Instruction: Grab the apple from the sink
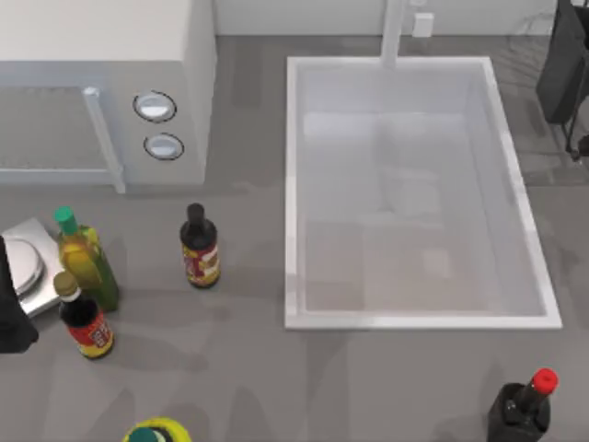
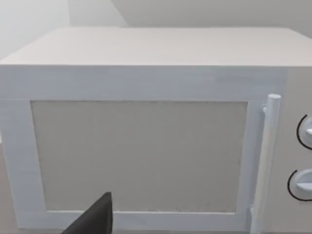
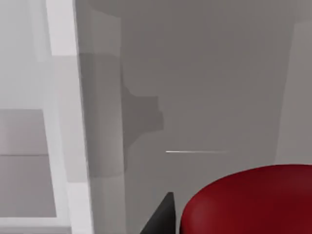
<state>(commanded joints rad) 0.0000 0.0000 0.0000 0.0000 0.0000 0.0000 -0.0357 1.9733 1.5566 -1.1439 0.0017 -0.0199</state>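
While the sink [image 1: 296, 184] sits at the middle of the counter [image 1: 386, 387] with its thick white rim, the apple [image 3: 248, 200] is not in the basin: in the right wrist view it hangs close under the camera, above bare counter just beside the sink's rim. One dark finger [image 3: 162, 219] of the right claw [image 1: 563, 69] presses against its side, so that claw is pinching the apple, out past the sink's far right corner. My left claw [image 1: 11, 318] rests at the counter's left edge, near a scale [image 1: 32, 267] and two bottles [image 1: 87, 267], facing the microwave [image 2: 141, 146]; whether it is spread or pressed together I cannot tell
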